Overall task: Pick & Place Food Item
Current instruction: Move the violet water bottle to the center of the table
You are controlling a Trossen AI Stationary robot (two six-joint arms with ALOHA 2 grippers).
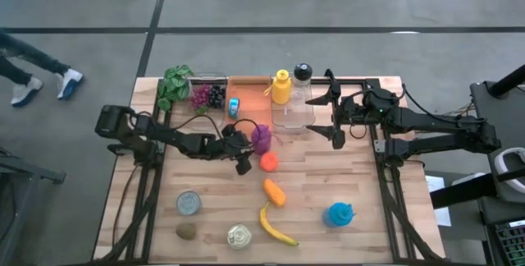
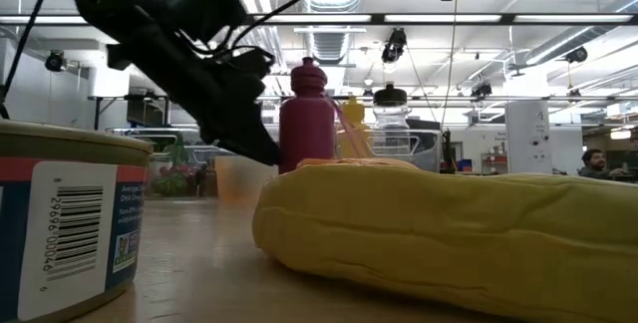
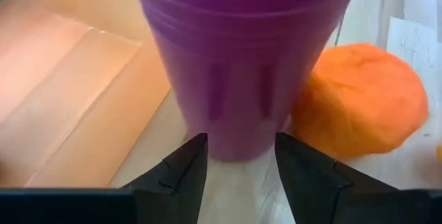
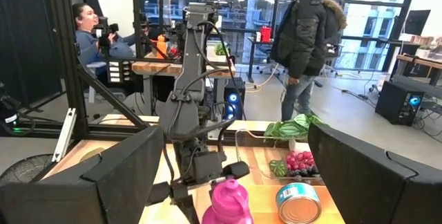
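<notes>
A purple bottle [image 1: 261,137] stands upright on the wooden table, with a round orange food item [image 1: 268,162] just beside it. My left gripper [image 1: 248,148] reaches in from the table's left, slanting down. It is open, and its two fingertips [image 3: 197,148] stand at the foot of the purple bottle [image 3: 242,65], one on each side. The orange item [image 3: 359,99] lies beyond, off to one side of the fingers. My right gripper [image 1: 336,120] hangs raised over the table's far right, wide open [image 4: 238,175] and holding nothing. My left gripper has its fingertips close against the bottle's foot [image 3: 242,151], coming from the table's left and slanting down. Whether they touch it, I cannot tell. The bottle stands upright on the table.
Behind the bottle are an orange tray [image 1: 246,89], grapes [image 1: 207,95], leafy greens [image 1: 174,85], a small can [image 1: 234,106], a yellow bottle [image 1: 281,87] and a clear bottle [image 1: 303,94]. Nearer lie a carrot [image 1: 275,192], banana [image 1: 275,227], two cans [image 1: 189,204], a kiwi [image 1: 186,231] and a blue item [image 1: 339,214].
</notes>
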